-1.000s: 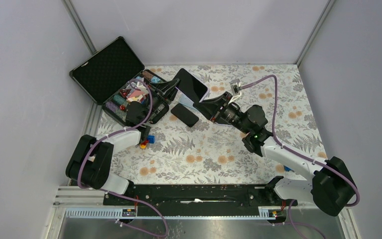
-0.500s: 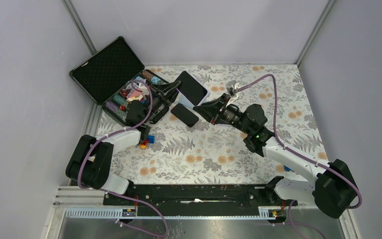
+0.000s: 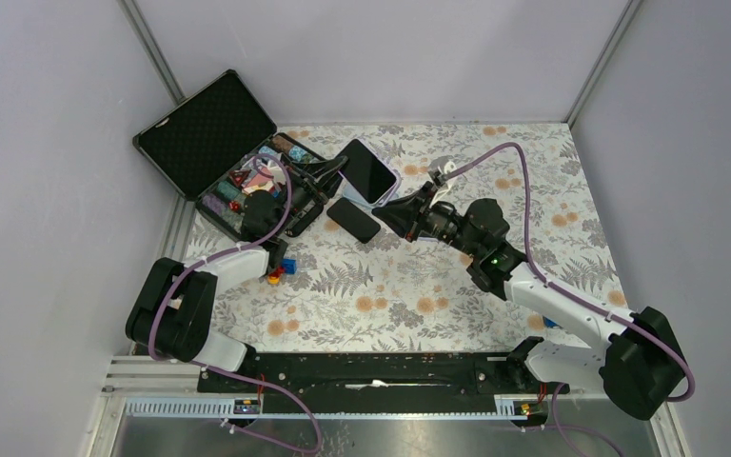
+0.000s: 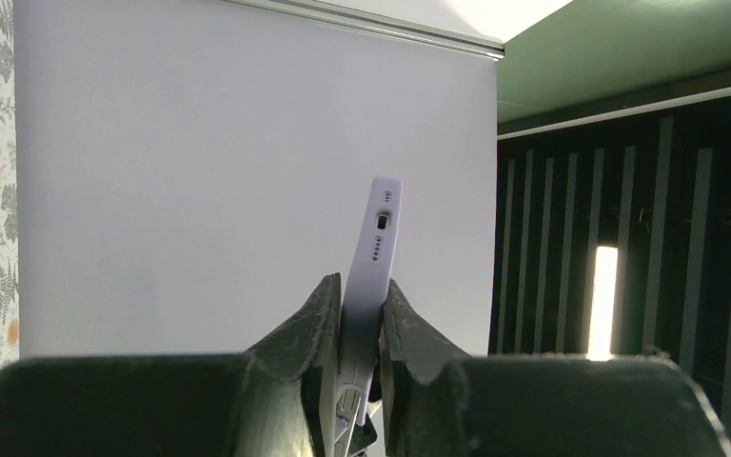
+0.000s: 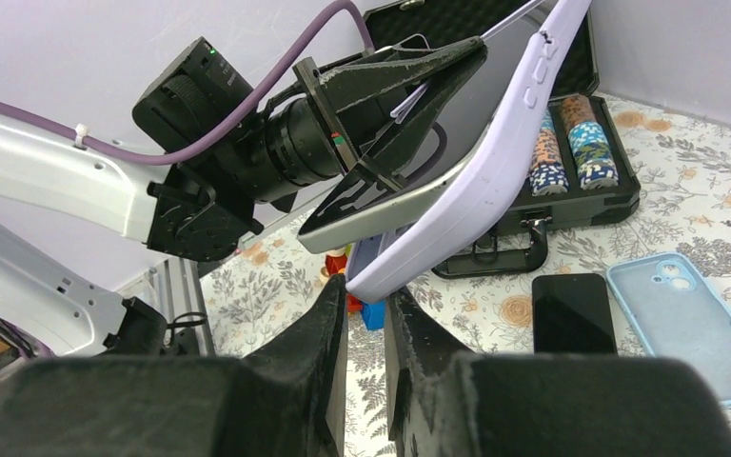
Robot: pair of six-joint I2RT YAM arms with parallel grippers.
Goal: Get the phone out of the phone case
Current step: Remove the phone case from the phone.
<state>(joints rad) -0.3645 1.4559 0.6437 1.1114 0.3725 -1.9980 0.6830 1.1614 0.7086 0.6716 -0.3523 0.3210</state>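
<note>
1. The phone (image 3: pixel 368 169) hangs in the air just right of the open box (image 3: pixel 205 133), with the left gripper (image 4: pixel 362 290) pinching it.
2. The right gripper (image 5: pixel 365 290) pinches the case (image 5: pixel 495 167) at its peeled corner.
3. Pull too hard and the phone could slip free and drop beside the box.

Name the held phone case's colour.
Pale lilac; the phone case shows best in the right wrist view.

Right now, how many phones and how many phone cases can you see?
Phones: 2, the held phone and the black phone lying flat.
Phone cases: 2, the lilac case and the blue case.
Total: 4.
</note>
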